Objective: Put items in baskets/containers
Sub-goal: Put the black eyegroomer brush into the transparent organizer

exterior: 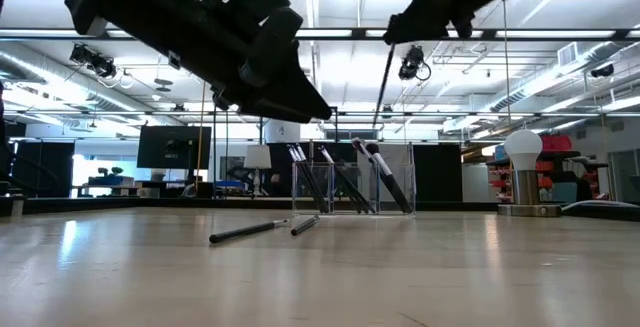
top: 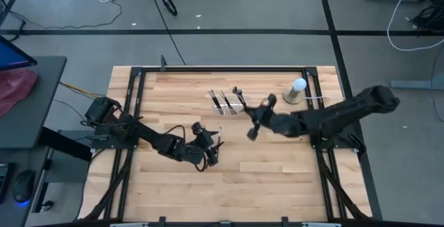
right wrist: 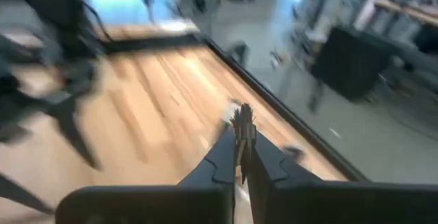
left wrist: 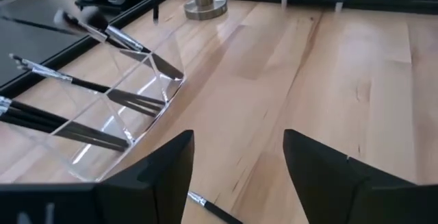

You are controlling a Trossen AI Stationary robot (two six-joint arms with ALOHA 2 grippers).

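Beside tray (top: 227,102), white ball (top: 299,85)

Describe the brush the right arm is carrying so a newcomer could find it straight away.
Start at the clear plastic organiser tray at the far middle of the wooden table. Just right of it hovers the right gripper, shut on a thin dark makeup brush. Unlike the brushes leaning in the tray, it hangs in the air.

A white ball on a tan round base (top: 296,90) is standing at about two o'clock on the wooden table (top: 277,178). Cables (top: 163,1) are lying across the grey floor at eleven o'clock.
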